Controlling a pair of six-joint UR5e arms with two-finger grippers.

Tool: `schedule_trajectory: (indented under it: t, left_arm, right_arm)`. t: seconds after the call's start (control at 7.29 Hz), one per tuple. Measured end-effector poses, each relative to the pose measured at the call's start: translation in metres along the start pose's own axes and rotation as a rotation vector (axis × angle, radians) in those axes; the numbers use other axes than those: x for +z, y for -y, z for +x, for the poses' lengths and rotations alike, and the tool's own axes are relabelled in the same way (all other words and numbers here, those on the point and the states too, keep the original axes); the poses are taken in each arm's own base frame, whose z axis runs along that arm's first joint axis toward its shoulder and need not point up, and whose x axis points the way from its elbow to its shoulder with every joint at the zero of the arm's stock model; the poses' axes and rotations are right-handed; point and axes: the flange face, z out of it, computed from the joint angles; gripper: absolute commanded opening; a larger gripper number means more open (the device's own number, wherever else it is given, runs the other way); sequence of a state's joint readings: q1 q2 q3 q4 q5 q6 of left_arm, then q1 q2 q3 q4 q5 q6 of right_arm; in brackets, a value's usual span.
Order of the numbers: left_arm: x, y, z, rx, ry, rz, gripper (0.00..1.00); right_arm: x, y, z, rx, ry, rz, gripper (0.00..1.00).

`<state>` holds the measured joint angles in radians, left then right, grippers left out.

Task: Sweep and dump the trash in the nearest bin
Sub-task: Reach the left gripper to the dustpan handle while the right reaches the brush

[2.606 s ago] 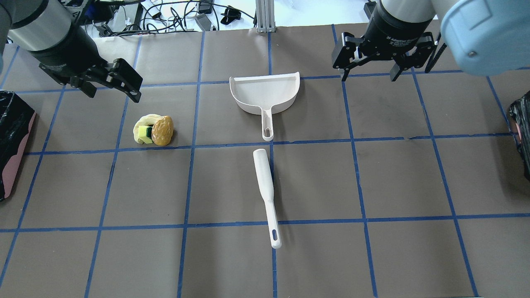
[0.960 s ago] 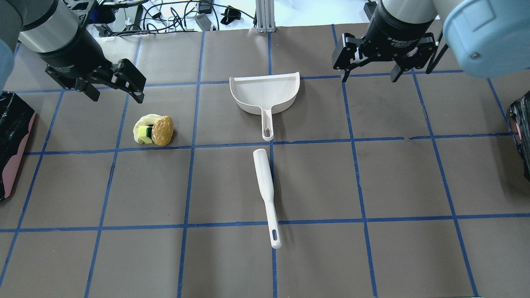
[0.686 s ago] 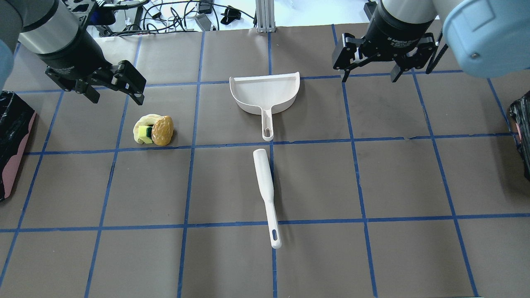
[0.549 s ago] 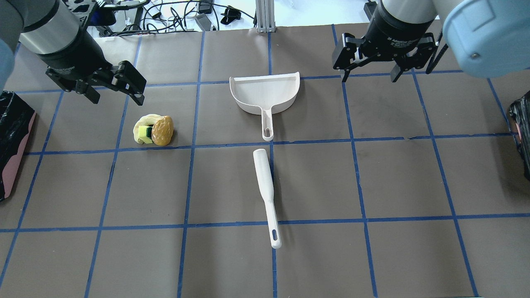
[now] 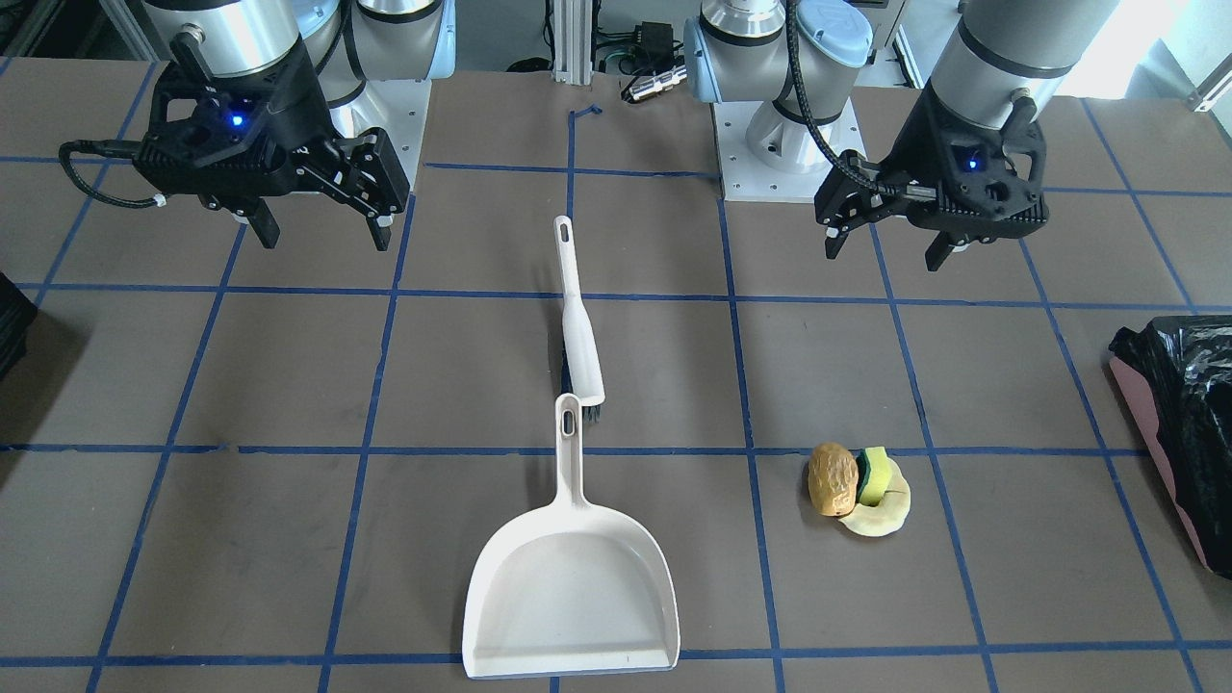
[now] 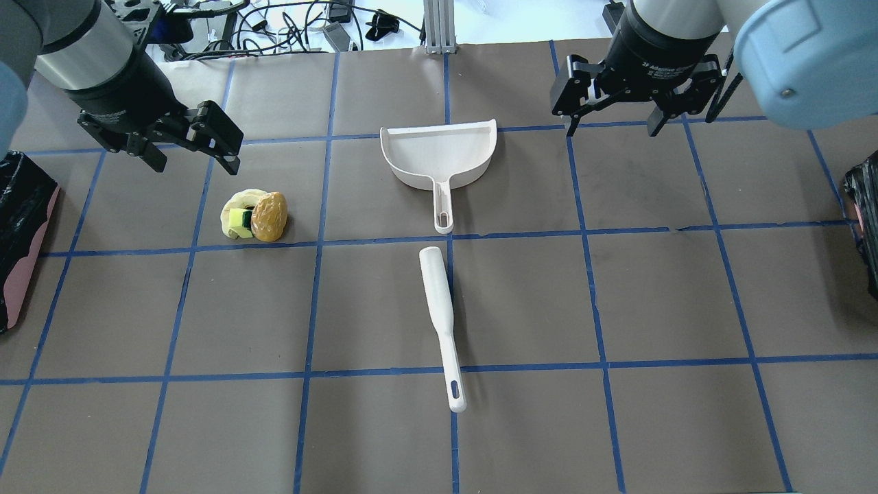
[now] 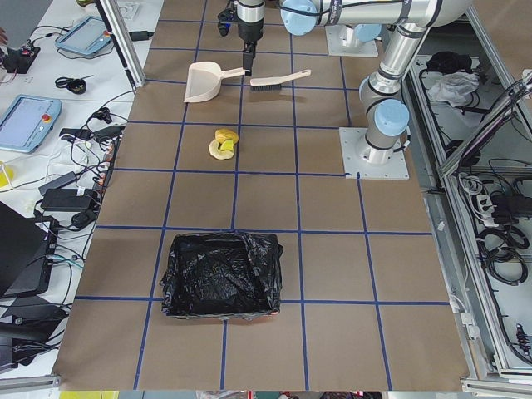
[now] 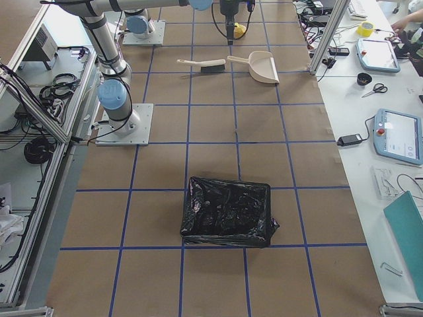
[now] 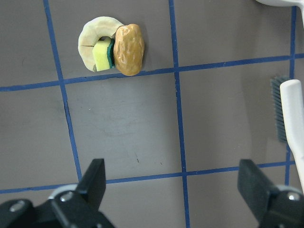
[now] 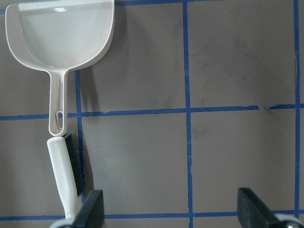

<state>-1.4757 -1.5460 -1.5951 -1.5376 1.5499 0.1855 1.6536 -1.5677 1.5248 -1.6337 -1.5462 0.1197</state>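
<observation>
Brown counter (image 6: 686, 309) with nothing swept yet. Wide open and empty hang the left gripper (image 6: 195, 165) and right gripper (image 6: 610, 128). Just by the left gripper sits the trash (image 6: 254, 216). The brush (image 6: 439, 309) and dustpan (image 6: 439, 154) lie between both, likely grabbed next. The bin (image 6: 20, 274) waits farther out.

The bench (image 6: 521, 309) is lit brightly and evenly from above, and only short, soft shadows are thrown beside the trash (image 5: 859, 491) and the dustpan (image 5: 572, 587). Beyond the far bench edge in the overhead view, a white table holds cables and devices. Glossy highlights are seen on the black-lined bin (image 7: 220, 274). In both wrist views the bench is rendered sharp, while the jaws at the lower edge are slightly blurred.
</observation>
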Motion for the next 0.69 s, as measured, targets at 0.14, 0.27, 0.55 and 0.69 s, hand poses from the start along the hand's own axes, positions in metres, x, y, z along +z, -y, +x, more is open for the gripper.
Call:
schedule_trajectory:
  t: [0.14, 0.27, 0.55, 0.69]
  left_arm:
    - [0.005, 0.010, -0.001, -0.024, -0.002, 0.009, 1.00]
    - [0.015, 0.022, -0.002, -0.040, -0.003, 0.014, 1.00]
    - [0.040, 0.045, -0.003, -0.046, -0.005, 0.014, 1.00]
    - [0.051, 0.055, 0.001, -0.039, -0.004, 0.023, 1.00]
  right_arm:
    - [0.000, 0.000, 0.000, 0.001, 0.000, -0.001, 1.00]
    - [0.004, -0.005, -0.004, -0.003, 0.000, -0.011, 1.00]
    - [0.035, -0.043, -0.044, -0.066, 0.001, -0.075, 1.00]
    - [0.056, -0.067, -0.070, -0.094, -0.005, -0.117, 1.00]
